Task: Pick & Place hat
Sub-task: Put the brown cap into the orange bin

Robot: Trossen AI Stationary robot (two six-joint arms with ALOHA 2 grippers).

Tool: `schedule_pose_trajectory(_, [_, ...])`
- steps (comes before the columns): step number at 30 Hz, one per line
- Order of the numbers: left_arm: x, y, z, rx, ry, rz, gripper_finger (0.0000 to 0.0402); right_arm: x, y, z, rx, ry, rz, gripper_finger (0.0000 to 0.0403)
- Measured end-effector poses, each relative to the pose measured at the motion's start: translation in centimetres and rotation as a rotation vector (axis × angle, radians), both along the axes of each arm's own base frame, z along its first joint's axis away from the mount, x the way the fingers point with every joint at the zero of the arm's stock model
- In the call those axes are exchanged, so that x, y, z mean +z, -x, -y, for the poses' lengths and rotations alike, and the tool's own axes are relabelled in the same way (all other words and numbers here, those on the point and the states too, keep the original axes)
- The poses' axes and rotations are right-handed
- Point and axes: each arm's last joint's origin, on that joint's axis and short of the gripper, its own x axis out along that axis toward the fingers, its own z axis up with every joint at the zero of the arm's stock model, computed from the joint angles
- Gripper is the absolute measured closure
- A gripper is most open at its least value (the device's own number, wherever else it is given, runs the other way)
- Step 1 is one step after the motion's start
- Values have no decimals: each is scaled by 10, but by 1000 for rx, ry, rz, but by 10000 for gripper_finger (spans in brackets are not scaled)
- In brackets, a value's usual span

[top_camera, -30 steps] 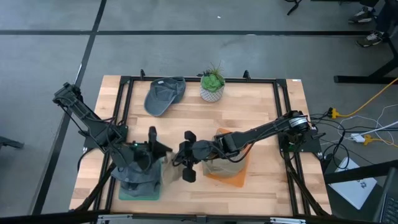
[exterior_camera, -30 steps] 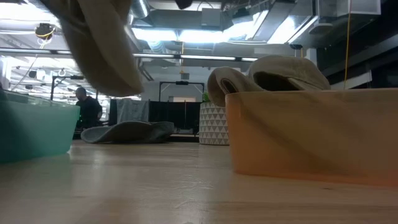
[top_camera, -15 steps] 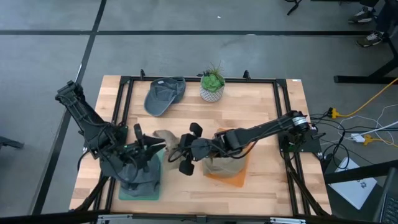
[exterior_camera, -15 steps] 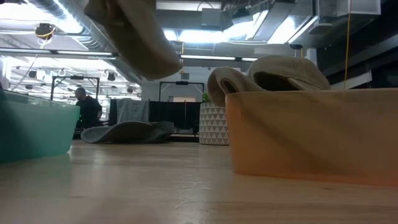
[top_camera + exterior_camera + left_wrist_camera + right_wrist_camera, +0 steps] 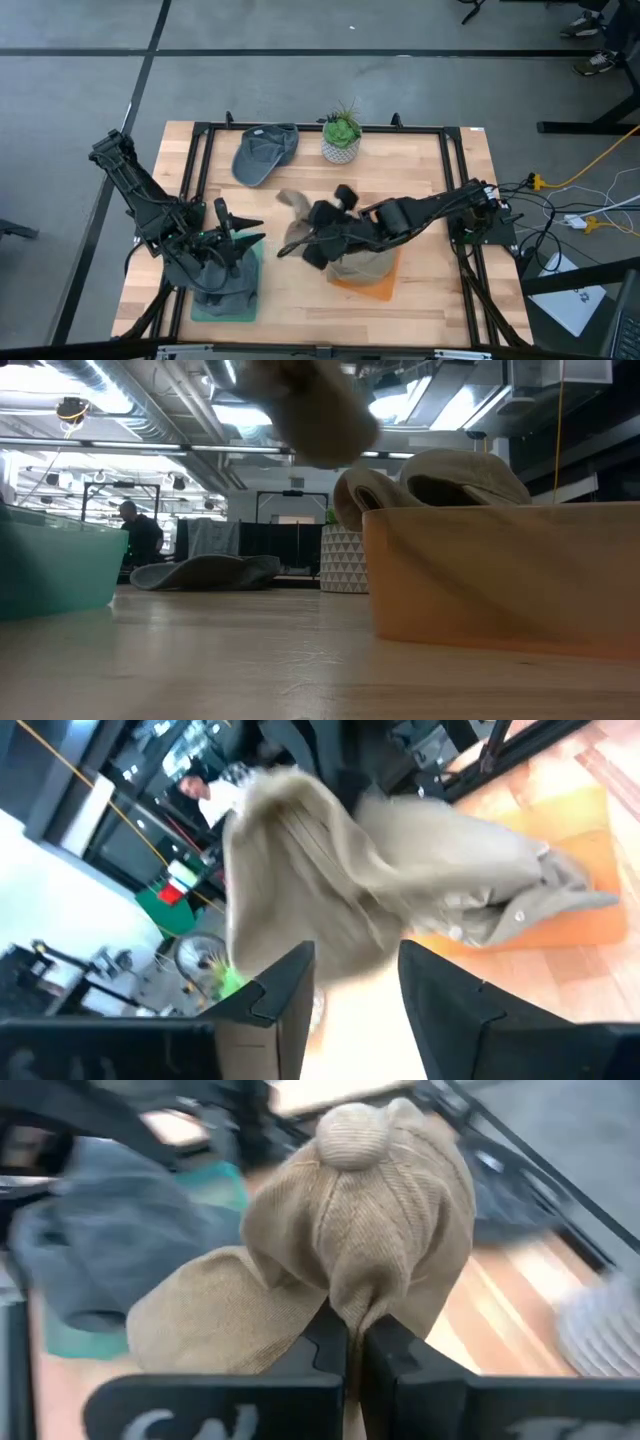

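Note:
A tan corduroy hat (image 5: 350,1210) hangs in the air between the two bins, with my right gripper (image 5: 355,1342) shut on it. The high view shows that hat (image 5: 292,203) and gripper (image 5: 305,232) just left of the orange bin (image 5: 380,287). At the top of the low view the hat (image 5: 310,410) is a blur. My left gripper (image 5: 355,990) stands open above the teal bin (image 5: 250,262) of grey hats and has nothing between its fingers. A grey cap (image 5: 265,152) lies flat on the far side of the table. My right gripper pinches a bunched fold of the hat's crown (image 5: 352,1312) between its two fingers, below the top button (image 5: 350,1135). The fingers come slanting down from the table's right side. The hat is lifted clear, its brim (image 5: 215,1330) drooping to one side.
Several tan hats (image 5: 465,475) are heaped in the orange bin (image 5: 500,575). A potted plant (image 5: 342,140) stands at the far middle, beside the grey cap. A black frame (image 5: 200,150) runs round the table. There is bare wood between the bins and at the near edge.
My left gripper has opened and let go of the tan hat, swinging slightly toward the table's left edge. My right gripper has risen and gone toward the orange bin, tipping more level, and has carried the hat along, clear of the table.

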Motion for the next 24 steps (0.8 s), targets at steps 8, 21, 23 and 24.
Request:
schedule_pose_trajectory(8, [-13, 6, -8, 48, 70, -54, 245, 6, 40, 13, -263, -122, -180, 396])
schedule_pose_trajectory(21, [-18, -4, -20, 45, 172, -142, 256, -5, 45, 10, -342, -324, -276, 395])
schedule_pose_trajectory(23, [-18, -5, -22, 44, 181, -151, 256, -5, 45, 10, -341, -343, -284, 395])
schedule_pose_trajectory(24, [-18, -6, -22, 43, 185, -155, 256, -6, 45, 9, -342, -348, -286, 396])
